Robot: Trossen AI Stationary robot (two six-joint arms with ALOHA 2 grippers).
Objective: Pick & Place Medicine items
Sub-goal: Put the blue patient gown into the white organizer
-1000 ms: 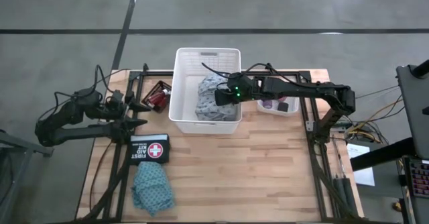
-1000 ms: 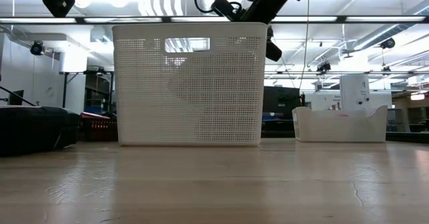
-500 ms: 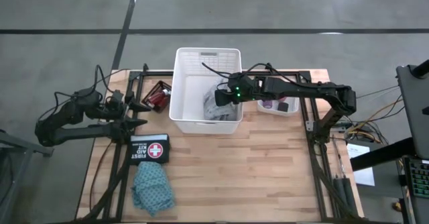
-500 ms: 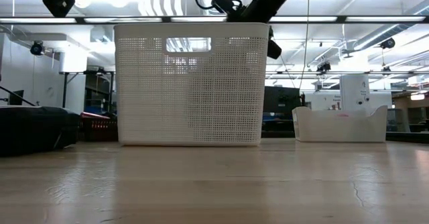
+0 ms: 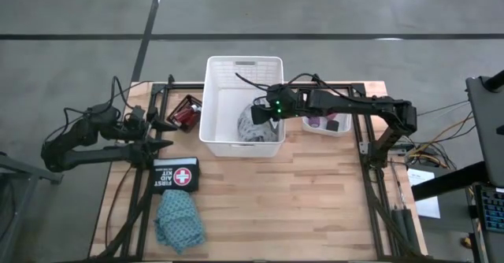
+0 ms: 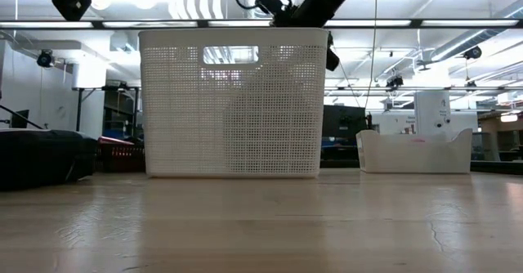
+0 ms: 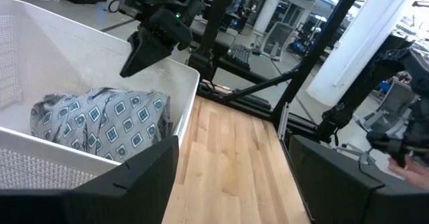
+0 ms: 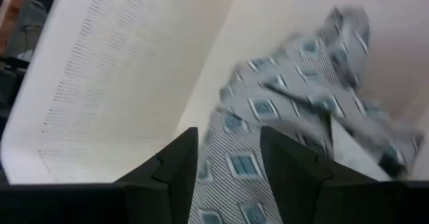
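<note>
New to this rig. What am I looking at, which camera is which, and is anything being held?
Two dark robot arms work at a wooden table. One camera looks straight down, one sits at table height, and one rides on each wrist.

On the table: a tall white perforated plastic basket, a small white tray beside it, a black first aid pouch with a red cross, a crumpled teal patterned cloth, and small red bottles left of the basket.

The right gripper hangs over the basket, fingers apart. The grey patterned cloth lies loose on the basket floor beneath it, so nothing is held. The left gripper waits open near the pouch.
</note>
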